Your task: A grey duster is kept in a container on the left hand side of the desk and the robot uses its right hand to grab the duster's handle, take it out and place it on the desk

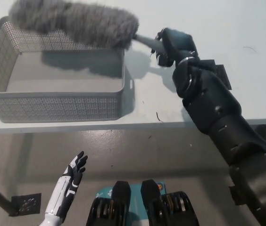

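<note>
The white left hand (71,176) rests low at the near left, fingers spread and empty. The grey duster (74,21) hangs over the far rim of the mesh container (53,101). Its long axis runs left to right, with the handle (147,41) clenched in the black right hand (173,44). Bare table (246,75) lies further right.

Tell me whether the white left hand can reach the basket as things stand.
Probably not: the left hand hangs open below the front edge of the desk, while the basket sits on top, so the edge is in the way.
</note>
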Robot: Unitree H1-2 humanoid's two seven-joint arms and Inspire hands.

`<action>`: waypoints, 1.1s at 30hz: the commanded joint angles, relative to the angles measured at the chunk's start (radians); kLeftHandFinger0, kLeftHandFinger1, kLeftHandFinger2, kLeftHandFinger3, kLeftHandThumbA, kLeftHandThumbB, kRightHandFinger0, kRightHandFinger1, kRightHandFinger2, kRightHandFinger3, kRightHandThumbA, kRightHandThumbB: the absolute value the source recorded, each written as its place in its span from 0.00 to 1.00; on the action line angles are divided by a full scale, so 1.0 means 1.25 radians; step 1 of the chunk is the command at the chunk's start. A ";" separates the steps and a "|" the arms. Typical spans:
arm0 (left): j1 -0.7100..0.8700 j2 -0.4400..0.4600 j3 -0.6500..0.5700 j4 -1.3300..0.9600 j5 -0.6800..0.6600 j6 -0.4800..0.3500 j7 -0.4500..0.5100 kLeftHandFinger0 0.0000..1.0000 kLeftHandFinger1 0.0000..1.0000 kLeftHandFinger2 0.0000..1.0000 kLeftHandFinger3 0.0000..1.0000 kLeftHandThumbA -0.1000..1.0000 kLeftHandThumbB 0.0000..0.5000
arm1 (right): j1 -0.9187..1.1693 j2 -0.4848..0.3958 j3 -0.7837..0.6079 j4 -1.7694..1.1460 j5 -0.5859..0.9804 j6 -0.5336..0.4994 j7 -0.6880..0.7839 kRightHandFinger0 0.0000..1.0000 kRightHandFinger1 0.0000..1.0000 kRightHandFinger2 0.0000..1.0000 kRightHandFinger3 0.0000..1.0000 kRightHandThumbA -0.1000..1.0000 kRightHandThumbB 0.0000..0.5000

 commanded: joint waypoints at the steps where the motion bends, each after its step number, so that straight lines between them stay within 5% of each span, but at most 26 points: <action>1: -0.019 0.016 -0.005 -0.019 0.012 -0.027 -0.010 1.00 1.00 1.00 1.00 0.98 0.30 | -0.092 0.027 -0.208 -0.093 0.252 -0.141 -0.186 0.00 0.00 0.28 0.07 0.21 0.05; 3: -0.016 0.017 -0.006 -0.021 0.013 -0.026 -0.010 1.00 1.00 1.00 1.00 0.98 0.29 | -0.097 0.033 -0.260 -0.122 0.295 -0.169 -0.181 0.00 0.00 0.37 0.13 0.16 0.04; 6: -0.017 0.017 -0.007 -0.018 0.019 -0.030 -0.007 1.00 1.00 1.00 1.00 0.96 0.30 | -0.102 0.039 -0.312 -0.168 0.331 -0.169 -0.170 0.00 0.06 0.46 0.31 0.26 0.02; 7: -0.017 0.017 -0.008 -0.019 0.024 -0.029 -0.006 1.00 1.00 1.00 1.00 0.96 0.31 | -0.100 0.043 -0.332 -0.200 0.349 -0.165 -0.165 0.00 0.04 0.45 0.60 0.26 0.01; 8: -0.017 0.016 -0.009 -0.017 0.027 -0.030 -0.005 1.00 1.00 1.00 1.00 0.96 0.32 | -0.100 0.046 -0.344 -0.217 0.353 -0.156 -0.165 0.00 0.01 0.37 0.73 0.28 0.03; 9: -0.018 0.016 -0.009 -0.015 0.029 -0.035 -0.004 1.00 1.00 1.00 1.00 0.95 0.29 | -0.102 0.049 -0.355 -0.230 0.351 -0.134 -0.170 0.00 0.00 0.35 0.68 0.28 0.03; 10: -0.018 0.016 -0.010 -0.013 0.030 -0.041 -0.003 1.00 1.00 1.00 1.00 0.95 0.29 | -0.106 0.048 -0.365 -0.235 0.350 -0.119 -0.173 0.00 0.00 0.32 0.44 0.27 0.04; 11: -0.018 0.016 -0.011 -0.013 0.030 -0.043 -0.003 1.00 1.00 1.00 1.00 0.95 0.29 | -0.108 0.047 -0.370 -0.234 0.349 -0.117 -0.172 0.00 0.00 0.31 0.36 0.25 0.04; 13: -0.017 0.018 -0.011 -0.012 0.023 -0.043 -0.005 1.00 1.00 1.00 1.00 0.93 0.26 | -0.095 0.033 -0.351 -0.252 0.324 -0.125 -0.158 0.00 0.02 0.35 0.05 0.20 0.03; 14: -0.016 0.017 -0.010 -0.013 0.024 -0.043 -0.005 1.00 1.00 1.00 1.00 0.93 0.26 | -0.087 0.025 -0.340 -0.259 0.312 -0.129 -0.150 0.00 0.03 0.36 0.00 0.20 0.03; 18: -0.005 0.017 -0.008 -0.025 0.035 -0.029 0.002 1.00 1.00 1.00 1.00 0.94 0.28 | -0.041 -0.019 -0.285 -0.297 0.243 -0.090 -0.144 0.00 0.09 0.40 0.04 0.23 0.08; 21: 0.003 0.020 -0.004 -0.026 0.032 -0.039 0.002 1.00 1.00 1.00 1.00 0.94 0.24 | 0.009 -0.071 -0.252 -0.327 0.225 -0.077 -0.117 0.00 0.07 0.40 0.27 0.11 0.07; 24: 0.011 0.023 0.000 -0.026 0.032 -0.043 0.006 1.00 1.00 1.00 1.00 0.94 0.24 | 0.047 -0.128 -0.219 -0.314 0.204 -0.098 -0.104 0.00 0.06 0.39 0.30 0.03 0.09; 30: 0.048 0.028 0.014 -0.048 0.038 -0.040 0.017 1.00 1.00 1.00 1.00 0.95 0.25 | 0.109 -0.233 -0.118 -0.239 0.164 -0.133 -0.093 0.00 0.00 0.33 0.29 0.00 0.16; 33: 0.062 0.030 0.022 -0.057 0.033 -0.040 0.019 1.00 1.00 1.00 1.00 0.95 0.25 | 0.137 -0.273 -0.079 -0.211 0.157 -0.139 -0.082 0.00 0.00 0.21 0.14 0.00 0.19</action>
